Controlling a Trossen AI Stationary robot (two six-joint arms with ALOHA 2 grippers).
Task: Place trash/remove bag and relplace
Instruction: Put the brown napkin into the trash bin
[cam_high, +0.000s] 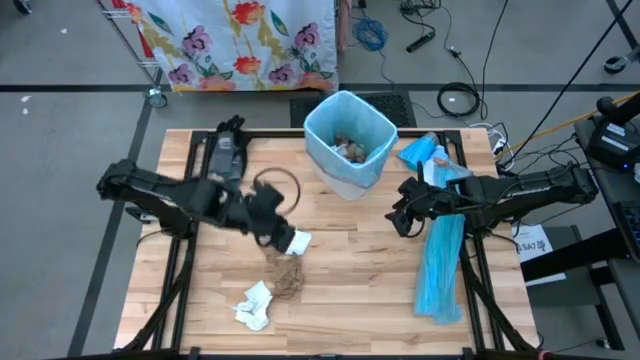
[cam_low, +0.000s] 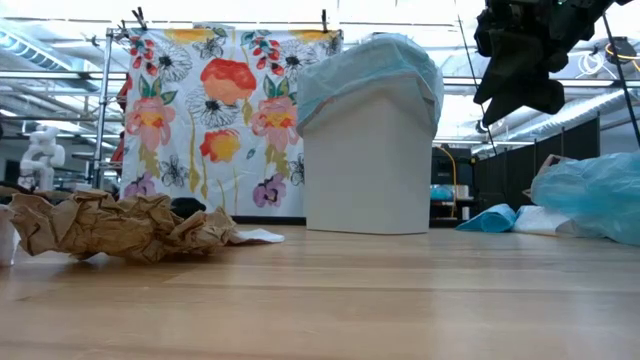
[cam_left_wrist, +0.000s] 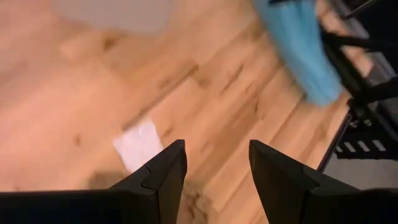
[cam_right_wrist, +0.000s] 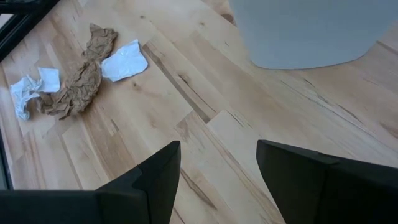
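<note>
A white bin (cam_high: 348, 140) lined with a light-blue bag stands at the table's far middle, with several wads of trash (cam_high: 352, 150) inside. More trash lies on the table nearer the front: a white scrap (cam_high: 299, 241), a crumpled brown paper (cam_high: 287, 273) and a white tissue wad (cam_high: 254, 305). My left gripper (cam_high: 283, 237) hovers open high above the white scrap (cam_left_wrist: 138, 143), with nothing between its fingers. My right gripper (cam_high: 404, 216) hangs open to the right of the bin, above bare wood (cam_right_wrist: 217, 168).
A long light-blue plastic strip (cam_high: 440, 265) lies along the table's right side, below my right arm. More blue plastic (cam_high: 425, 152) is bunched at the far right. A floral cloth (cam_low: 220, 110) hangs behind the table. Bare wood lies between the loose trash and the strip.
</note>
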